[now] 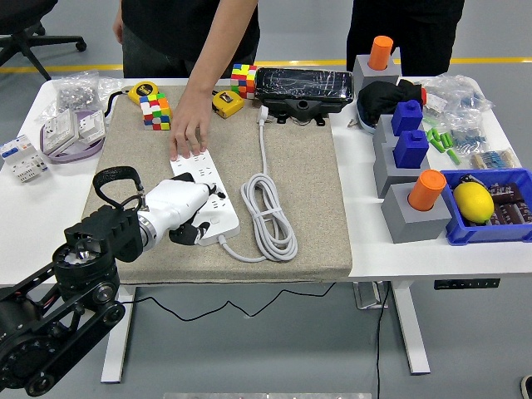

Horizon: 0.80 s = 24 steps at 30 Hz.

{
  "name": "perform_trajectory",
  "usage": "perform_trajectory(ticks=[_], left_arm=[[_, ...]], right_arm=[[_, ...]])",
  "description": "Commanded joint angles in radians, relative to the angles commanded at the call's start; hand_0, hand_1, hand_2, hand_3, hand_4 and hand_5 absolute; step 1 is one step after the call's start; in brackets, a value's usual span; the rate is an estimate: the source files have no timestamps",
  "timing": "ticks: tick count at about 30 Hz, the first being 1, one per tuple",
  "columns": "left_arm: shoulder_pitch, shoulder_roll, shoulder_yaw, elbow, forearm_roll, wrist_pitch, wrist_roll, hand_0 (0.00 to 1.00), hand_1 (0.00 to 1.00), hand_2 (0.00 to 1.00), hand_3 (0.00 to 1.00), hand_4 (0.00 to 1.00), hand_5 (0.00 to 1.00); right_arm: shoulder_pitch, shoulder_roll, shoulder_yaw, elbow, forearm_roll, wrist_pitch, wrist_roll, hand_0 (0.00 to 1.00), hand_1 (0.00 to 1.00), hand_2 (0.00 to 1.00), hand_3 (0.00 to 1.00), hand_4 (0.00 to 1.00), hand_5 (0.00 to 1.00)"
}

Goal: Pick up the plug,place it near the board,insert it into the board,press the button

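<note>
The plug sits hidden under my left hand [179, 212], whose fingers curl down onto the near end of the white board [204, 189]; I cannot tell whether they grip it. A person's hand [189, 129] presses the board's far end. Both lie on a beige mat [307, 191] covering the white tabletop [416, 253].

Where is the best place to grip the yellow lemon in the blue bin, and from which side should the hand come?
Grip the lemon around its middle from above. It lies in the blue bin, whose walls block a side approach, while its rounded top is exposed; fingers could likely close across its short axis.
</note>
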Motion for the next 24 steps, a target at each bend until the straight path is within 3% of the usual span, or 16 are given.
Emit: perform_trajectory(ticks=[2, 7, 8, 10, 13, 14, 19, 20, 24], left_arm=[[0.000, 0.000, -0.010, -0.018, 0.005, 0.027, -0.010, 0.174, 0.033, 0.112, 0.741, 0.556, 0.002], [0.009, -0.010, -0.028, -0.012, -0.011, 0.173, -0.081, 0.174, 0.033, 0.112, 0.741, 0.556, 0.002], [0.013, -0.016, -0.037, -0.001, -0.019, 0.197, -0.094, 0.334, 0.374, 0.440, 0.643, 0.789, 0.123], [0.017, -0.021, -0.044, 0.011, -0.024, 0.206, -0.102, 0.334, 0.374, 0.440, 0.643, 0.789, 0.123], [0.022, -0.021, -0.044, 0.024, -0.043, 0.174, -0.089, 0.334, 0.374, 0.440, 0.643, 0.789, 0.123], [0.023, -0.021, -0.041, 0.028, -0.047, 0.173, -0.088, 0.966, 0.998, 0.985, 0.923, 0.998, 0.506], [0.028, -0.022, -0.032, 0.036, -0.061, 0.181, -0.078, 0.966, 0.998, 0.985, 0.923, 0.998, 0.506], [0.029, -0.023, -0.032, 0.035, -0.061, 0.180, -0.076, 0.998, 0.998, 0.998, 0.986, 0.998, 0.575], [0.034, -0.021, -0.035, 0.036, -0.059, 0.179, -0.069, 0.998, 0.998, 0.998, 0.986, 0.998, 0.575]], right_arm=[[0.001, 0.000, -0.001, 0.000, 0.001, 0.000, 0.001, 0.780, 0.722, 0.720, 0.750, 0.998, 0.939], [0.004, 0.000, 0.001, 0.000, 0.000, -0.001, 0.001, 0.780, 0.722, 0.720, 0.750, 0.998, 0.939], [0.004, 0.000, 0.001, 0.000, 0.000, 0.000, 0.001, 0.781, 0.721, 0.720, 0.749, 0.998, 0.939], [0.004, 0.000, 0.001, 0.000, 0.000, 0.000, 0.001, 0.781, 0.721, 0.720, 0.749, 0.998, 0.939], [0.003, -0.001, 0.003, 0.000, -0.002, -0.001, 0.000, 0.781, 0.721, 0.720, 0.749, 0.998, 0.939], [0.003, -0.001, 0.004, 0.000, -0.003, -0.002, -0.001, 0.783, 0.721, 0.720, 0.750, 0.998, 0.938], [0.003, -0.001, 0.003, 0.000, -0.002, -0.002, -0.001, 0.783, 0.721, 0.720, 0.750, 0.998, 0.938], [0.003, 0.000, 0.003, 0.000, -0.002, -0.002, 0.000, 0.782, 0.721, 0.720, 0.750, 0.998, 0.939], [0.004, 0.000, 0.004, 0.000, -0.004, -0.002, 0.000, 0.782, 0.721, 0.720, 0.750, 0.998, 0.939]])
